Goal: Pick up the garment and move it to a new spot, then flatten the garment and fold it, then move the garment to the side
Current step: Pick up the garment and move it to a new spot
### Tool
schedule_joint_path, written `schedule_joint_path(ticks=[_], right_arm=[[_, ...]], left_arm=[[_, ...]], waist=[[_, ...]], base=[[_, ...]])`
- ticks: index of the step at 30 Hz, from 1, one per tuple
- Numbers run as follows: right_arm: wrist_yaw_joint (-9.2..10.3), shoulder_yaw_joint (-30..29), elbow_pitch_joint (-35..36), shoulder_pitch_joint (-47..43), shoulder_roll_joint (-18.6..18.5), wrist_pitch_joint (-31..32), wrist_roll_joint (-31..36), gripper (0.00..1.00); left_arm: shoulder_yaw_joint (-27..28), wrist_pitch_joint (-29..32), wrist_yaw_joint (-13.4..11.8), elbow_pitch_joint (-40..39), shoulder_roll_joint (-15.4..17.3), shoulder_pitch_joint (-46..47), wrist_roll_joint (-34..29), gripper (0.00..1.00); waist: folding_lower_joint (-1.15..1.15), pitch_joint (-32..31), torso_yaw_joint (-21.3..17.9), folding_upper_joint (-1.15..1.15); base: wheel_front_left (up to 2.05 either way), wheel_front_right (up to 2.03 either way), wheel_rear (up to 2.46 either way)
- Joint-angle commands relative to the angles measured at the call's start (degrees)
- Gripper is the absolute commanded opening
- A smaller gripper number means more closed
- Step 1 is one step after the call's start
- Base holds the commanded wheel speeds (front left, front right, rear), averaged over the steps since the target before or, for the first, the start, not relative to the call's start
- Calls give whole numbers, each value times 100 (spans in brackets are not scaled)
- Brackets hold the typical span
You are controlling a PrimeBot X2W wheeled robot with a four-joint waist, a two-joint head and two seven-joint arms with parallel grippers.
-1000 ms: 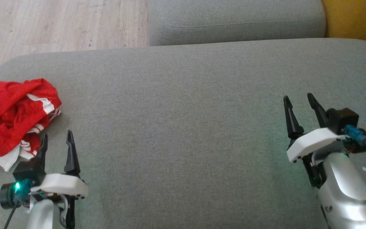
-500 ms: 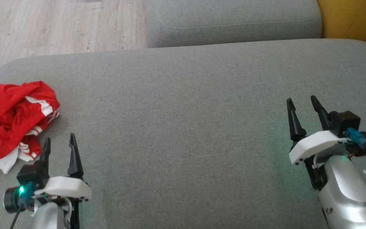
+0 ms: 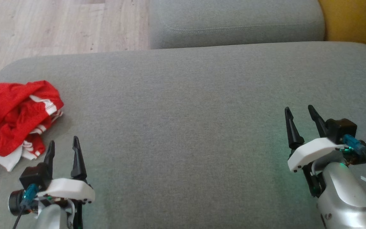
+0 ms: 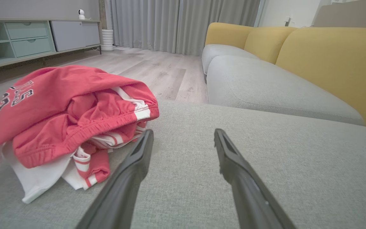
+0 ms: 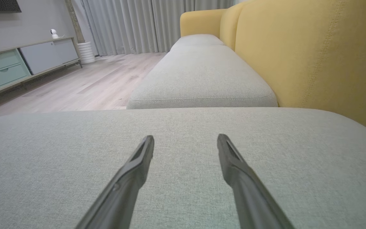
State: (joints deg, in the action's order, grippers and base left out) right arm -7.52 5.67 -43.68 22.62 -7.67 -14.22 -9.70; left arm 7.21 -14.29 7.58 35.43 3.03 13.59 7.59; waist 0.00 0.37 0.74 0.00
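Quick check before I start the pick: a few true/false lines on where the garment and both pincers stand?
1. The garment lies crumpled at the left end of the grey cushion. True.
2. The left pincer is shut on the garment. False: it is open, gripping nothing.
3. The right pincer is the one nearer the garment. False: the left pincer is nearer.
4. The right pincer is open and empty. True.

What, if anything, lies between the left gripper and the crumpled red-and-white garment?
Nothing visible. The open left gripper sits close beside the crumpled red-and-white garment, with bare grey fabric cushion between them.
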Motion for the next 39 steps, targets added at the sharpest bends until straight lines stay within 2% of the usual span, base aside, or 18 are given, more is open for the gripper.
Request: schedule_joint_path(ticks=[1,7,18,22,29,39], right_arm=[[3,149,145,80,-14,-78,-56,100],[3,248,157,14,13,-78,-141,100],[3,463,183,-3,223,-78,-339,100],[3,538,175,2,286,-78,-388,100],[3,639,145,68,317,-78,-395,100],[3,843,137,331,68,-78,-318,100]], left_arm=[[135,-71,-10,-154,89,68,19,100],[103,-71,-10,-144,78,88,11,100],[54,-71,-9,-211,160,243,61,100],[71,-71,-9,-208,215,287,105,100],[124,-71,-9,-161,311,353,131,100],[-71,-71,-9,110,637,1160,192,100]], waist=[[0,8,87,0],[0,18,651,0],[0,22,2080,0],[0,32,2403,0],[0,131,2496,0],[0,722,2085,0]], base=[[0,0,0],[0,0,0],[0,0,0],[0,0,0],[0,0,0],[0,0,0]])
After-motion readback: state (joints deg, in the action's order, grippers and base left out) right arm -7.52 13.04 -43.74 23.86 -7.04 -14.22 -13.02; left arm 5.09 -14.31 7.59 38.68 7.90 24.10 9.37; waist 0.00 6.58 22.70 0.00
